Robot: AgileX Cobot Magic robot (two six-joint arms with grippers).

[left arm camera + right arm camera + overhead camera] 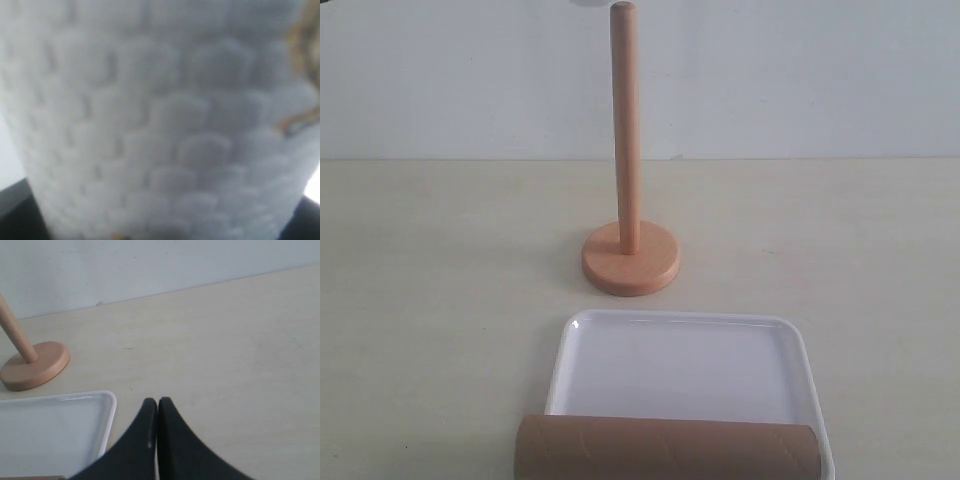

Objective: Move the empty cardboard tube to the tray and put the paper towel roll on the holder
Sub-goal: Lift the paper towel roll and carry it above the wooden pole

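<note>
The paper towel roll (160, 120), white and embossed, fills the left wrist view, blurred and very close. Dark fingers (12, 210) show at both sides of it, so my left gripper is shut on the roll. Only the roll's lower edge, and no gripper, shows in the exterior view. The wooden holder (630, 262) stands bare, its rod upright. In front of it lies the white tray (680, 320). The brown cardboard tube (665, 448) lies crosswise on the tray's near edge. My right gripper (158, 402) is shut on nothing, over the table beside a corner of the tray (107, 405).
The pale table (420, 280) runs back to a white wall (800, 80). In the right wrist view the holder's base (35, 365) sits beyond the tray.
</note>
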